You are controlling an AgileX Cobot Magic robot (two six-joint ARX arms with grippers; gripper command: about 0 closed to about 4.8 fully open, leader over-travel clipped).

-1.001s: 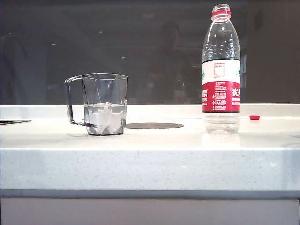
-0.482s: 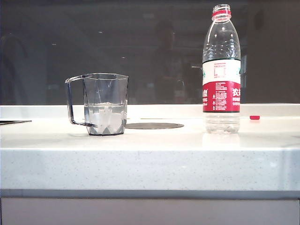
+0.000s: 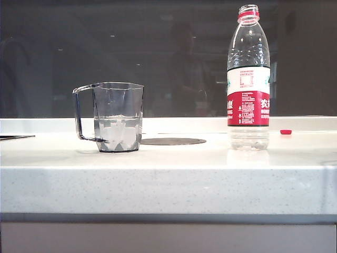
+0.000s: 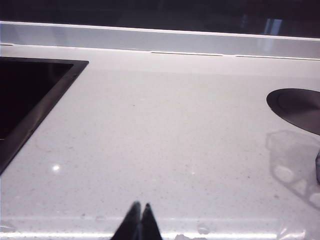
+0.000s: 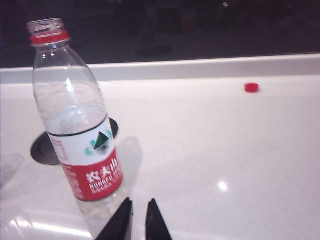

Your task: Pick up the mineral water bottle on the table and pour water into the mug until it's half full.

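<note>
two claws, both empty. my left claw (image 4: 138, 220), tips pressed together, hovers over bare worktop (image 3: 168, 174). my right claw (image 5: 138, 220), tips barely parted, sits just beside the uncapped mineral water bottle (image 5: 80, 130). a nudge could topple it and spill. exterior view: mug (image 3: 117, 117) at nine o'clock of the bottle, about a third full of water (image 3: 118, 132). both the exterior view and the right wrist view show the red cap (image 5: 252, 87) clearly.

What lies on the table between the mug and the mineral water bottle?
In the exterior view, a flat dark round disc lies between the mug and mineral water bottle.
</note>
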